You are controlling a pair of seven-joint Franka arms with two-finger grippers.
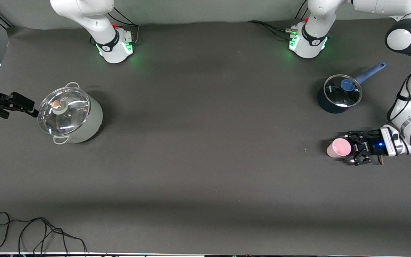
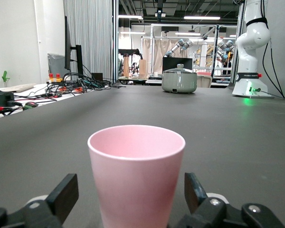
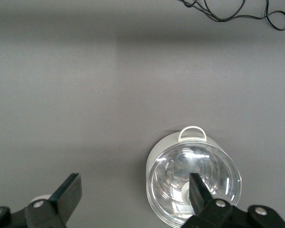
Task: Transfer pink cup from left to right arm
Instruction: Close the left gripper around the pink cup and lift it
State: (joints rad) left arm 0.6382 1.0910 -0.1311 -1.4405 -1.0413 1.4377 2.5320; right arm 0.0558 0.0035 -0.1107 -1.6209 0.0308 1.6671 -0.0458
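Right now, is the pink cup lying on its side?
No, the pink cup stands upright on the table, its open mouth facing up.

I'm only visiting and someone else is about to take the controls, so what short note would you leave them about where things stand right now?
Left gripper: open, low at the table, fingers either side of the pink cup, not clamped on it.
Right gripper: open, waiting up in the air beside the grey lidded pot, at the right arm's end of the table.
Pink cup: upright on the table at the left arm's end, nearer the front camera than the blue saucepan.
Done: left arm has reached the cup.
Left: grip, lift, carry to the middle, hand over to the right gripper.
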